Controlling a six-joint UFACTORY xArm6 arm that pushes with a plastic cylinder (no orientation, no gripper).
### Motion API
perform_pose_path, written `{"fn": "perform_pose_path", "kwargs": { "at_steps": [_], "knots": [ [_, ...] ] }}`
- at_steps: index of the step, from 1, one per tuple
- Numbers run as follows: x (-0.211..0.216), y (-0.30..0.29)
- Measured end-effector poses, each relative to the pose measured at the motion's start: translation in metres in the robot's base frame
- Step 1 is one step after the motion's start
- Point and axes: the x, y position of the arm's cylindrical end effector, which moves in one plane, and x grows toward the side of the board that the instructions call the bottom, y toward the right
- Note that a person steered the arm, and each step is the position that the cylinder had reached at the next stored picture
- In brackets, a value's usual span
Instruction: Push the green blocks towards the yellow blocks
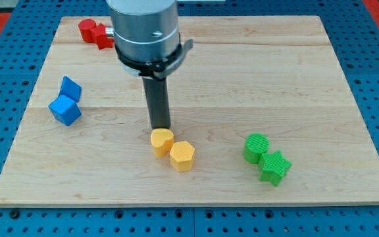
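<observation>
A green cylinder (256, 147) and a green star block (274, 166) touch each other at the view's lower right. A yellow heart block (162, 141) and a yellow hexagon block (182, 156) touch each other at the lower middle. My tip (160, 126) stands just above the yellow heart block, at its top edge, and far to the left of the green blocks.
Two blue blocks (66, 102) sit together at the view's left. Two red blocks (95, 31) sit at the top left, partly behind the arm's grey body (145, 29). The wooden board (308, 72) lies on a blue pegboard surface.
</observation>
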Motion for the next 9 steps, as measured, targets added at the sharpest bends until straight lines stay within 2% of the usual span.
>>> {"fn": "perform_pose_path", "kwargs": {
  "at_steps": [2,4,5,6,7,8,9],
  "knots": [
    [0.029,0.039],
    [-0.037,0.079],
    [-0.032,0.187],
    [-0.009,0.261],
    [0.068,0.283],
    [0.089,0.238],
    [0.091,0.173]
  ]
}}
